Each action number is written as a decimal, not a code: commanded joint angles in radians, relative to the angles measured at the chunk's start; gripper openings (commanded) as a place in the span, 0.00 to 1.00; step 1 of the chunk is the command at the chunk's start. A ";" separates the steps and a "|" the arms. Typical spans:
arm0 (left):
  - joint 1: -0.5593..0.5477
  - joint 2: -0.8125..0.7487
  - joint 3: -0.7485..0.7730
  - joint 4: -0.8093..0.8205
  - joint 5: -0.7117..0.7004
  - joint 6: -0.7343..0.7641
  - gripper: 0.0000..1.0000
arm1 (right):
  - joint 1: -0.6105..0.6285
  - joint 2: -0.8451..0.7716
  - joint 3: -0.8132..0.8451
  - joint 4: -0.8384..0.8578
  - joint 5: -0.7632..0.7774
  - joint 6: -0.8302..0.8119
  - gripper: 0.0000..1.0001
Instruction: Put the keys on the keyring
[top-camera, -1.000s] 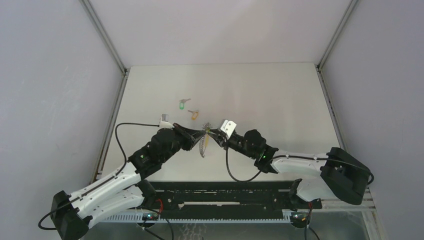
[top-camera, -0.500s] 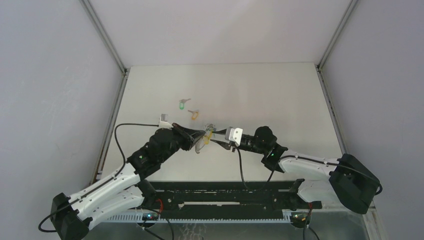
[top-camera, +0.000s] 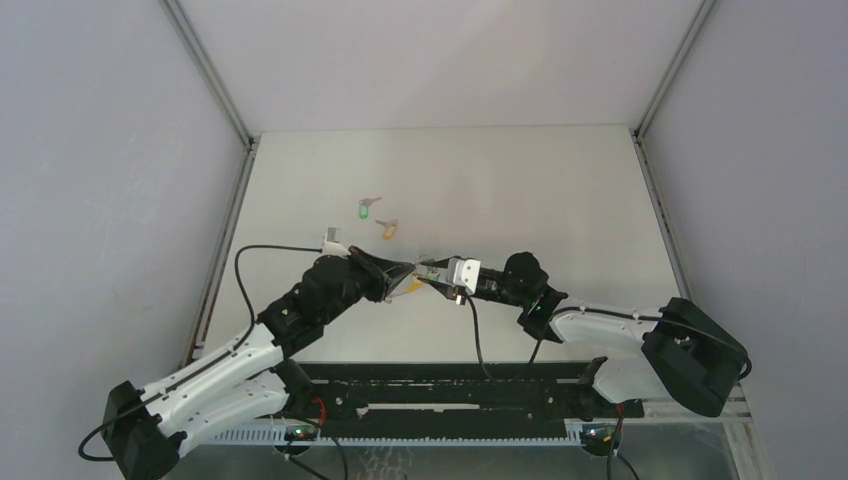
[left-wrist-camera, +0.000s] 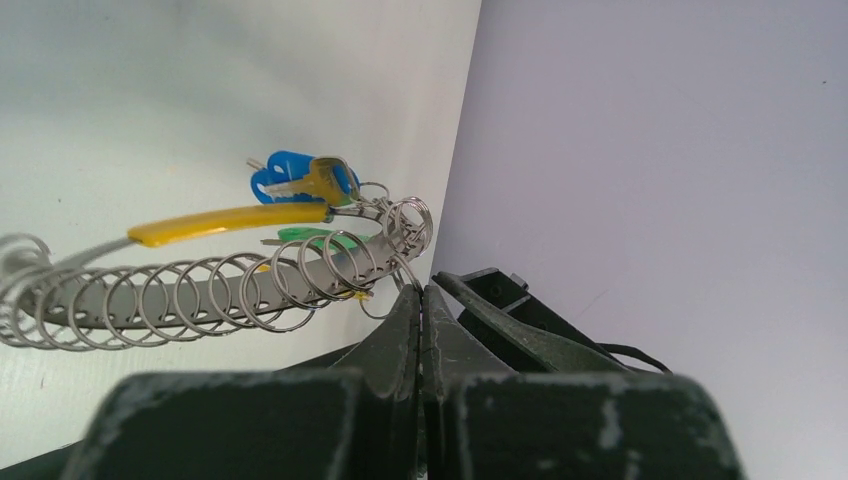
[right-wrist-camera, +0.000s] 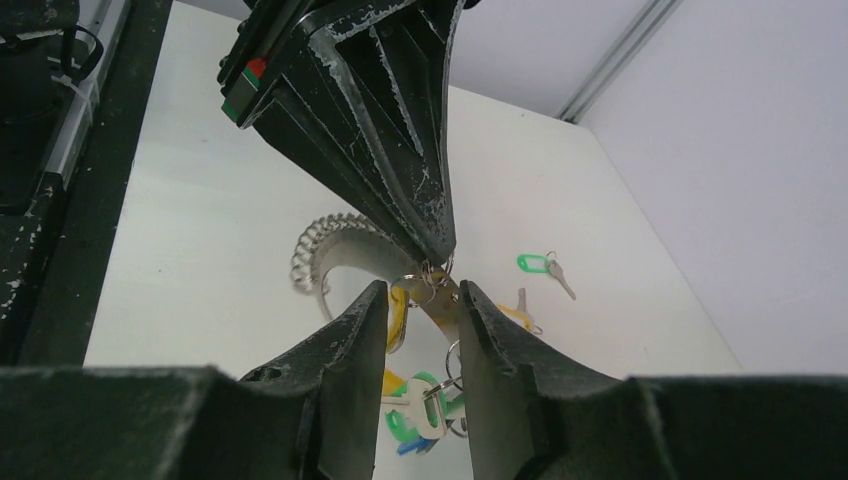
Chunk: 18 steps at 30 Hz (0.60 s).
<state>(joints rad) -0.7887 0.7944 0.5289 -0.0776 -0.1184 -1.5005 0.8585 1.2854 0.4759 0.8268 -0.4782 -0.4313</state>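
Note:
My left gripper is shut on a small split ring at the end of the keyring and holds it above the table. The keyring is a silvery wire coil on a metal strip, with yellow, blue and green tags. In the left wrist view the left gripper pinches that ring at its tips. My right gripper faces it tip to tip. In the right wrist view it is open, jaws either side of the keyring's rings and strip. A green-tagged key and an orange-tagged key lie on the table beyond. I see no third loose key.
A white table is walled by grey panels on three sides. A black rail runs along the near edge between the arm bases. The two loose keys also show in the right wrist view, green and orange.
My right gripper drew back to the right and turned, then came in again to the left gripper's tips. The keyring's hanging coil swung up towards the left gripper. The left arm barely moved.

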 joint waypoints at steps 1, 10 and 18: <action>0.003 0.003 0.022 0.078 0.027 0.005 0.00 | -0.005 0.013 0.035 0.068 0.000 -0.008 0.32; 0.003 0.003 0.009 0.106 0.034 -0.017 0.00 | 0.004 0.060 0.046 0.103 0.033 0.055 0.32; 0.003 0.020 0.002 0.131 0.060 -0.030 0.00 | 0.017 0.099 0.045 0.179 0.068 0.065 0.29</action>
<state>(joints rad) -0.7883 0.8127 0.5289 -0.0254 -0.0929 -1.5097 0.8688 1.3724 0.4835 0.9146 -0.4339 -0.3927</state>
